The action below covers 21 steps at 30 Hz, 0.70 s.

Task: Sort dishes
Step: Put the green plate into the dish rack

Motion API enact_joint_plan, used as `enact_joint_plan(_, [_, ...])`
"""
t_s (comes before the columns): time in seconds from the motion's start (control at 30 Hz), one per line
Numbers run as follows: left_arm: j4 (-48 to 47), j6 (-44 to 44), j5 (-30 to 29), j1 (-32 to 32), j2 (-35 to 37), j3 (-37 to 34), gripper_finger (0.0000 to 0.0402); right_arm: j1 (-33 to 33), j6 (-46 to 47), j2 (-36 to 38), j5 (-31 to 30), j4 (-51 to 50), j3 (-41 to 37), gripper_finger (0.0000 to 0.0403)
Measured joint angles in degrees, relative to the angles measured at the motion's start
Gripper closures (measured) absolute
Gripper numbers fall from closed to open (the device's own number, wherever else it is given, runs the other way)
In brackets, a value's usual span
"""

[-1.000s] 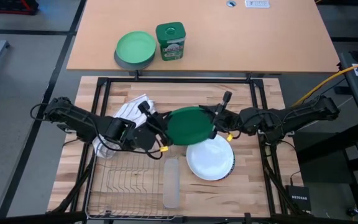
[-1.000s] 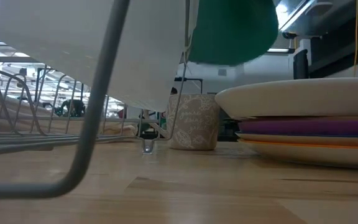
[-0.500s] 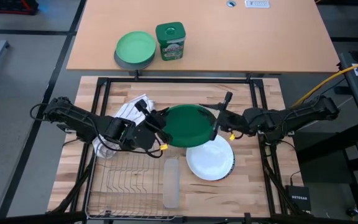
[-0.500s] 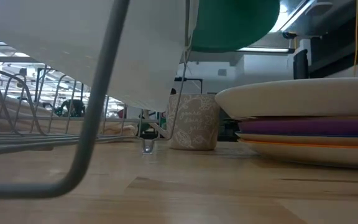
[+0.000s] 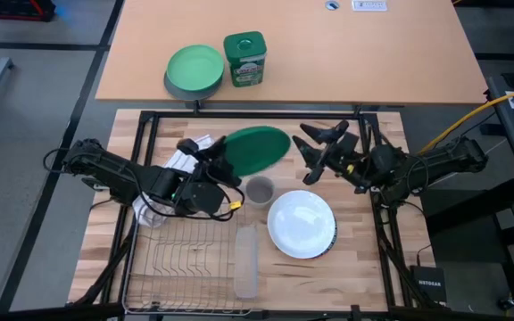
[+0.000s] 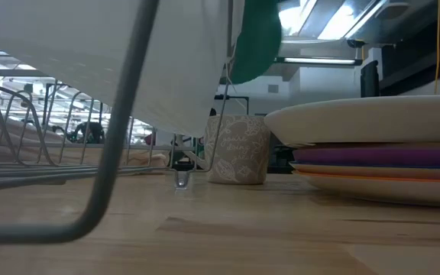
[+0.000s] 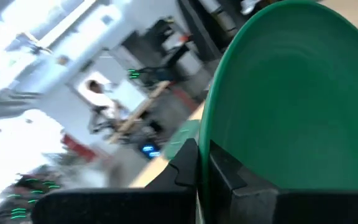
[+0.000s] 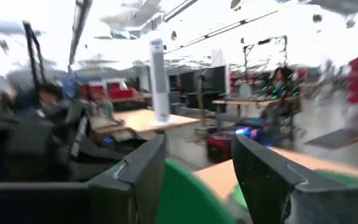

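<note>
- The dark green plate [image 5: 255,149] is gripped at its rim by the left gripper [image 5: 219,163], raised near the table's far edge.
- The right gripper [image 5: 315,145] is seen spread open beside it, apart.
- The white plate [image 5: 302,224] tops the stack.

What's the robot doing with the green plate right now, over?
Left gripper shut on dark green plate, held up over the table. Right gripper open, clear of it. Small grey mug below; white plate tops the stack.
</note>
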<state>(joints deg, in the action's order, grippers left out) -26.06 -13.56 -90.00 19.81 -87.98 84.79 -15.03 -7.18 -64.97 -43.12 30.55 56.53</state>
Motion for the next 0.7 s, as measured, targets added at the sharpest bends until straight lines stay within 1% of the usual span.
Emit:
enact_joint_plan(0.1, [0.0,-4.6,-0.1,0.0,0.0,0.0,0.0401,0.0,8.7,0.0,3.2,-0.6,0.0,0.0213])
enact_joint_plan(0.17, [0.0,-7.3,-0.1,0.0,0.0,0.0,0.0401,0.0,16.2,0.0,7.0,-0.9,0.0,0.0213])
enact_joint_plan(0.27, [0.0,-11.2,-0.1,-0.1,0.0,0.0,0.0401,0.0,30.5,0.0,12.6,-1.2,0.0,0.0213])
enact_joint_plan(0.43, [0.0,-17.1,0.0,0.0,0.0,0.0,0.0401,0.1,54.5,0.0,19.4,-4.8,0.0,0.0213])
enact_joint_plan(0.57, [0.0,-20.1,0.0,0.3,0.0,0.0,0.0401,0.1,67.8,0.0,20.7,-14.0,0.0,0.0213])
enact_joint_plan(0.67, [0.0,-21.7,0.0,0.9,0.0,0.0,0.0401,0.1,74.2,0.0,19.6,-20.8,0.0,0.0213])
enact_joint_plan(0.7, [0.0,-21.7,0.0,1.2,0.0,0.0,0.0401,0.1,74.8,0.0,18.7,-21.9,0.0,0.0213])
